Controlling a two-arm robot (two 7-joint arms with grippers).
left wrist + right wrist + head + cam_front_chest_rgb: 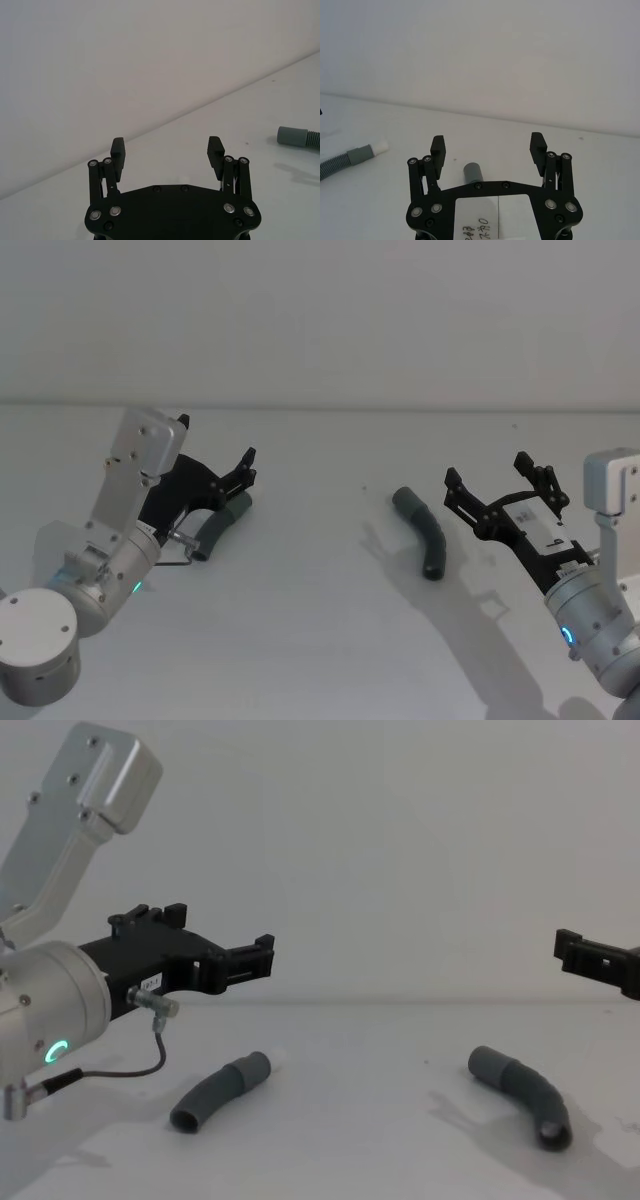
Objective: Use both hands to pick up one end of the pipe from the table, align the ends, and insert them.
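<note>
Two curved dark grey pipe pieces lie apart on the white table [320, 640]. The left piece [225, 520] [218, 1092] has a narrower white tip [279, 1058] [380, 146]. The right piece [422, 532] [522, 1094] shows a plain grey cuff [472, 173] [292, 136]. My left gripper [246, 468] [264, 956] [166, 147] hovers open above the left piece, touching nothing. My right gripper [488, 472] [487, 145] [575, 950] hangs open just right of the right piece, well above the table, with that cuff lying below between its fingers.
A thin grey cable [120, 1072] loops under my left wrist near the left piece. A pale wall [320, 320] rises behind the table's far edge. Bare white surface lies between the two pieces.
</note>
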